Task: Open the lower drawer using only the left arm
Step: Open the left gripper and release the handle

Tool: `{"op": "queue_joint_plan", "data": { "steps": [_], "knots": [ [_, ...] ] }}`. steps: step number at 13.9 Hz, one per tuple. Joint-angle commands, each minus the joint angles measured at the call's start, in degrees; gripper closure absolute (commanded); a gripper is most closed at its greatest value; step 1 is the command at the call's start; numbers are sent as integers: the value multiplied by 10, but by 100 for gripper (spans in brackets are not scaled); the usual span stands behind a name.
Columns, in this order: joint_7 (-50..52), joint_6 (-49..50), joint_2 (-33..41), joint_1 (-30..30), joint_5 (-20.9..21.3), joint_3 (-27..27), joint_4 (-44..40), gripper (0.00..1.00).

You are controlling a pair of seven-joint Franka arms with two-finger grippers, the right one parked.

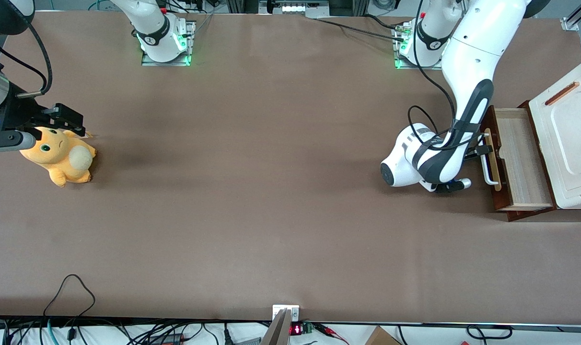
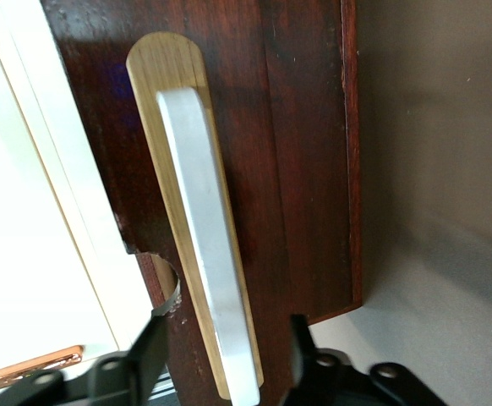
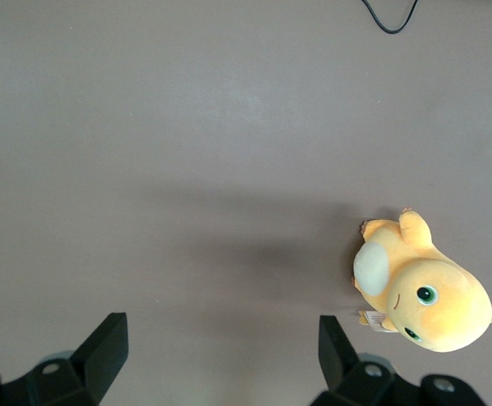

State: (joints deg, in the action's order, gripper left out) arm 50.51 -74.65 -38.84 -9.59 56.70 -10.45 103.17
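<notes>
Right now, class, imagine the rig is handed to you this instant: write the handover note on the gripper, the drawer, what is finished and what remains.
Gripper: open, fingers either side of the white loop handle, not clamped.
Lower drawer: at the working arm's end of the table, already pulled well out of the white cabinet, pale inside showing and empty.
Done: drawer looks open.
Left: probably only to back the left arm off the handle; pull further if full travel is wanted.

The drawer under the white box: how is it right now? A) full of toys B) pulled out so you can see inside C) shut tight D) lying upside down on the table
B: the drawer sticks out from under the white box, showing its bare pale wood floor, and the arm's pincer sits open around the white handle.
</notes>
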Motion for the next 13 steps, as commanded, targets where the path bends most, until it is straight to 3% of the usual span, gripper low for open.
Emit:
{"op": "queue_joint_plan", "data": {
  "steps": [1,4,8,13],
  "knots": [
    [5,11,-1,-6,-14,3,-7,0],
    [2,10,1,-6,-22,3,-9,0],
    [-42,10,6,-3,-105,4,-109,0],
    [-108,5,52,2,-178,33,-142,0]
  ]
}}
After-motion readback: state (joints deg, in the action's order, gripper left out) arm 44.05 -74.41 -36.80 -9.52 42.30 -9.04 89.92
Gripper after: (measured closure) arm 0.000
